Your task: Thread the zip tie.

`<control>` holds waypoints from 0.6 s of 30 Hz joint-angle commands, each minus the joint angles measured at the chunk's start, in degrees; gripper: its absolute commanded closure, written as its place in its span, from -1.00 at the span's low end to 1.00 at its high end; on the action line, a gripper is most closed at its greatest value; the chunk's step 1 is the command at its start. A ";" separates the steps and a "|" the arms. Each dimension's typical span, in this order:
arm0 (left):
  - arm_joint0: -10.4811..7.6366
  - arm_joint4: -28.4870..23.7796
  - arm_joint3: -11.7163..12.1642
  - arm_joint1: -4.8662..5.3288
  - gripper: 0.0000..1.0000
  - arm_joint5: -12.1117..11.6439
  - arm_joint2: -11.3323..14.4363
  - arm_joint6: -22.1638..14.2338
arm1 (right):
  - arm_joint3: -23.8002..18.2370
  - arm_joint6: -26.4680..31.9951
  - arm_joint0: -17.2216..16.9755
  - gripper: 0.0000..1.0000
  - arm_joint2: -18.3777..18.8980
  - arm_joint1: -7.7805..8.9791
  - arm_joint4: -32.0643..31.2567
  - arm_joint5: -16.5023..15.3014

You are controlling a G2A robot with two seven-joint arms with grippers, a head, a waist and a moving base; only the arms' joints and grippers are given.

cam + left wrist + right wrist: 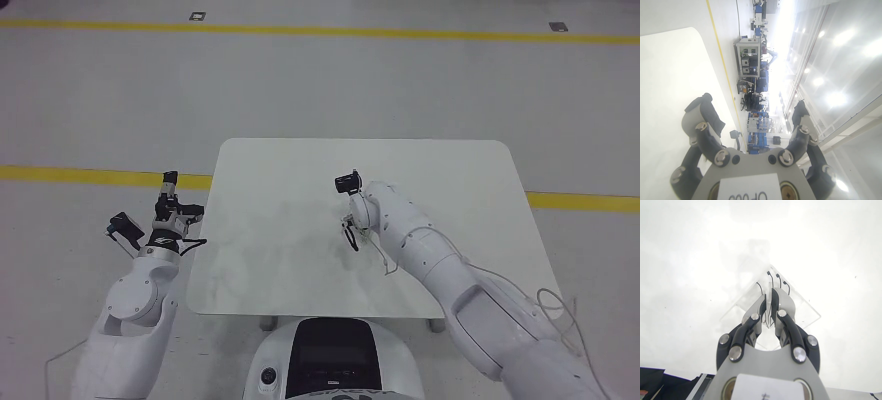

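Observation:
Several black zip ties (pixel 777 276) lie in a clear flat tray (pixel 806 311) on the white table (pixel 450 180). My right gripper (pixel 769 294) points straight down over the tray near the table's middle. Its fingers (pixel 774 306) stand almost together, with the thin strap of one zip tie (pixel 770 313) running between them. In the top view the right gripper (pixel 350 236) hangs just above the tabletop. My left gripper (pixel 183 198) is held off the table's left edge, open and with nothing in it; its fingers (pixel 705 106) spread wide in the left wrist view.
The table's rounded corner (pixel 694 32) lies beside the left gripper. Yellow floor lines (pixel 100 176) run past the table, and workshop benches (pixel 749 56) stand far behind.

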 commanded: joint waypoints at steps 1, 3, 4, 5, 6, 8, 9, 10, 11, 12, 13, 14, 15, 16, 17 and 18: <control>0.00 0.00 0.00 0.00 -1.00 0.00 0.00 0.00 | 0.47 -0.22 0.11 0.82 0.00 -0.20 0.00 0.00; 0.00 0.00 0.00 0.00 -1.00 0.00 0.00 0.00 | 0.90 -0.38 0.21 0.82 -0.03 -0.39 -0.11 0.09; 0.00 0.00 0.00 0.00 -1.00 0.00 0.00 0.00 | 1.13 -0.47 0.28 0.82 -0.05 -0.52 -0.18 0.16; 0.00 0.00 0.00 0.00 -1.00 0.00 0.00 0.00 | 1.30 -0.54 0.33 0.82 -0.05 -0.61 -0.23 0.20; 0.00 0.00 0.00 0.00 -1.00 0.00 0.00 0.00 | 1.47 -0.64 0.39 0.82 -0.05 -0.69 -0.30 0.27; 0.00 0.00 0.00 0.00 -1.00 0.00 0.00 0.00 | 1.80 -0.85 0.46 0.82 -0.03 -0.88 -0.41 0.34; 0.00 0.00 0.00 0.00 -1.00 0.00 0.00 0.00 | 1.94 -0.94 0.50 0.82 -0.02 -0.95 -0.48 0.39; 0.00 0.00 0.00 0.00 -1.00 0.00 0.00 0.00 | 2.06 -1.00 0.53 0.82 0.00 -1.03 -0.52 0.40; 0.00 0.00 0.00 0.00 -1.00 0.00 0.00 0.00 | 2.17 -1.07 0.58 0.80 0.04 -1.12 -0.58 0.41; 0.00 0.00 0.00 0.00 -1.00 0.00 0.00 0.00 | 2.21 -1.17 0.63 0.80 0.08 -1.17 -0.64 0.42; 0.00 0.00 0.00 0.00 -1.00 0.00 0.00 0.00 | 2.21 -1.32 0.65 0.80 0.14 -1.22 -0.69 0.42; 0.00 0.00 0.00 0.00 -1.00 0.00 0.00 0.00 | 2.17 -1.50 0.64 0.78 0.24 -1.26 -0.77 0.43; 0.00 0.00 0.00 0.00 -1.00 0.00 0.00 0.00 | 2.13 -1.57 0.64 0.78 0.31 -1.27 -0.86 0.43; 0.00 0.00 0.00 0.00 -1.00 0.00 0.00 0.00 | 2.05 -1.58 0.63 0.76 0.38 -1.28 -0.97 0.41; 0.00 0.00 0.00 0.00 -1.00 0.00 0.00 0.00 | 1.93 -1.55 0.62 0.74 0.43 -1.29 -1.11 0.41; 0.00 0.00 0.00 0.00 -1.00 0.00 0.00 0.00 | 1.76 -1.46 0.56 0.74 0.49 -1.29 -1.32 0.39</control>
